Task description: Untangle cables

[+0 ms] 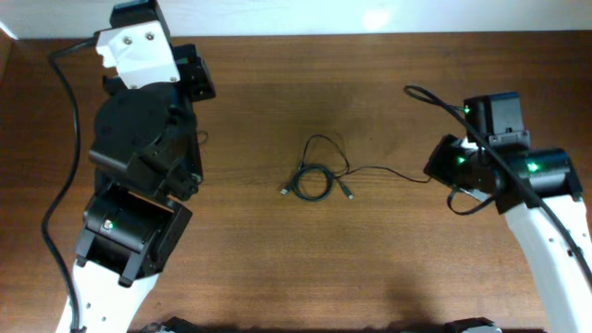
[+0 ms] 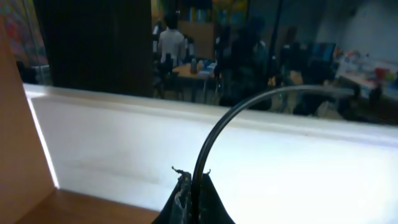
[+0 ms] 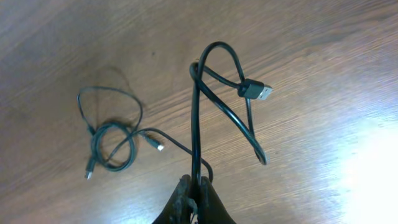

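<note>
Judging from the cables [image 1: 314,181] lying knotted on the desk [image 1: 370,268], little is done: the right end effector [image 3: 193,182] pinches one strand [image 3: 196,112] running to the knot, and the left end effector [image 2: 191,180] is closed well apart, an unclear dark cord [image 2: 217,130] at its tips.

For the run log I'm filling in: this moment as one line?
right gripper: shut on cable | left gripper: shut | coil: tangled, on table
</note>
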`<state>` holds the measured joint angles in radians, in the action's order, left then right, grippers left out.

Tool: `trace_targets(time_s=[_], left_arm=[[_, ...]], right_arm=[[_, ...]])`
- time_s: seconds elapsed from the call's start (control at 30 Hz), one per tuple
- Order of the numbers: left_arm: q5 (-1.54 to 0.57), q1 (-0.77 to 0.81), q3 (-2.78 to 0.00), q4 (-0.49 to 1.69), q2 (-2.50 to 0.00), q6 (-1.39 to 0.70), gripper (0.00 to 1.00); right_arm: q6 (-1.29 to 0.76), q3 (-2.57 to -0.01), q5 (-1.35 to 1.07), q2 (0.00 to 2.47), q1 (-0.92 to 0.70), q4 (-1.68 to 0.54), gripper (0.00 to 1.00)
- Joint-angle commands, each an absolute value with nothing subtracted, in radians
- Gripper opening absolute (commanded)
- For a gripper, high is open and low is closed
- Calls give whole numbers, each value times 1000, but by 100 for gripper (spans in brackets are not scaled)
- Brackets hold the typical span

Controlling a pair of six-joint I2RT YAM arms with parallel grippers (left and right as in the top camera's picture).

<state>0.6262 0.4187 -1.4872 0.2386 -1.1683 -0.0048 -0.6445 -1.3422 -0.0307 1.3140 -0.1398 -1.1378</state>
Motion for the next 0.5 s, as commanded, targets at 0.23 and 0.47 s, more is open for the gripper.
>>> trace_targets(time_s=[0.23, 0.47], left_arm=[[647, 416, -1504, 287, -1174, -8, 0], [610, 416, -1504, 314, -1187, -8, 0]], right_arm=[[-519, -1338, -311, 1442, -139, -1100, 38], [-403, -1338, -424, 1512, -139, -1110, 98]])
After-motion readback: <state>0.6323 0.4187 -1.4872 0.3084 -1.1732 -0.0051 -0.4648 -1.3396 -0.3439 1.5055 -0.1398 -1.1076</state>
